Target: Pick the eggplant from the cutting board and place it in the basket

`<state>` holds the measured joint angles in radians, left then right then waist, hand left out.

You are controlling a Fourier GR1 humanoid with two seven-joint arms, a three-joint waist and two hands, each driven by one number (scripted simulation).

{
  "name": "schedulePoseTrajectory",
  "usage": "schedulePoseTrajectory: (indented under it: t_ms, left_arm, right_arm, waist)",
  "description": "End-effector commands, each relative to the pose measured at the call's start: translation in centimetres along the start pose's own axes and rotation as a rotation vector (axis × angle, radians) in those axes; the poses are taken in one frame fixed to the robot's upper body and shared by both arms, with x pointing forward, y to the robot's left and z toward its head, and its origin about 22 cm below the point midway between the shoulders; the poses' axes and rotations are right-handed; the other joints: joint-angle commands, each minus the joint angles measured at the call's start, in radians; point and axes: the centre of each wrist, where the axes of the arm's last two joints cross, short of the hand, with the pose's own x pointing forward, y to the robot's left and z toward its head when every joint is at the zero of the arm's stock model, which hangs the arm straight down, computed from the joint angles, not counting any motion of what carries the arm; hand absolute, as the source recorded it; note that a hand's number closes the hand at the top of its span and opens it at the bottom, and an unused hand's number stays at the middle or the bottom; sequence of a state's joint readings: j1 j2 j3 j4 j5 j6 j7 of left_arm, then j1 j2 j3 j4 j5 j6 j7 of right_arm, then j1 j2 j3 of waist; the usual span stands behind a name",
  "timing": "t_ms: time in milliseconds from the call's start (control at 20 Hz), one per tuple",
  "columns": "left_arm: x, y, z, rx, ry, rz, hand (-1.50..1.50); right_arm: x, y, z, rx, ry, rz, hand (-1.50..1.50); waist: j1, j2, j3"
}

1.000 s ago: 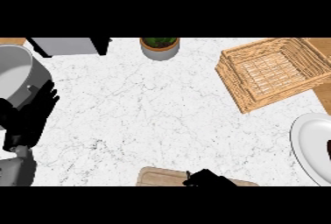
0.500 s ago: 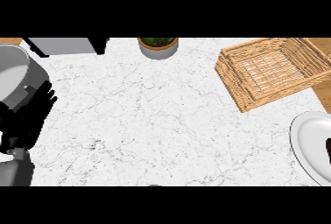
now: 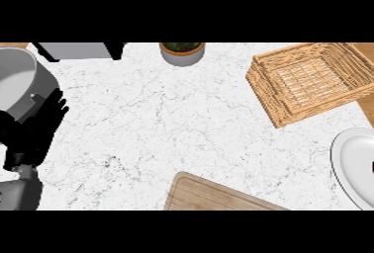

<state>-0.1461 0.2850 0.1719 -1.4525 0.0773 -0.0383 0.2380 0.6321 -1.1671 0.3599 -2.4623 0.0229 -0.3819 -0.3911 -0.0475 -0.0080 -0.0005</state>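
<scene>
White marbled tabletop (image 3: 182, 123): our left hand (image 3: 36, 128) rests, fingers straight; no eggplant visible on the wooden cutting board (image 3: 211, 195). Next we locate it, then reach the woven wicker basket (image 3: 310, 81).

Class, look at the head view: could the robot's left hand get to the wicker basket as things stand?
Probably not easily. The left hand rests at the counter's far left edge, while the basket sits at the far right; bare counter lies between.

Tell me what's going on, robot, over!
Left hand open, resting at left edge. Right hand out of view. Eggplant not visible; cutting board bare where it shows. Basket holds nothing, nothing in the way.
</scene>
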Motion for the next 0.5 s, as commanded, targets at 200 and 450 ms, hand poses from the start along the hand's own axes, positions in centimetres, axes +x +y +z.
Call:
schedulePoseTrajectory:
  t_ms: [200,450]
  left_arm:
    - [1.4,-1.5,-0.7,-0.027,-0.002,0.002,0.0]
    - [1.3,-0.5,-1.5,-0.047,-0.002,-0.011,0.0]
  right_arm:
    - [3.6,-4.4,-3.0,-0.146,0.021,0.024,1.5]
    - [2.9,-7.0,-4.1,-0.242,0.07,0.077,1.5]
  waist:
    - [0.036,0.009,-0.001]
    - [0.042,0.01,-0.001]
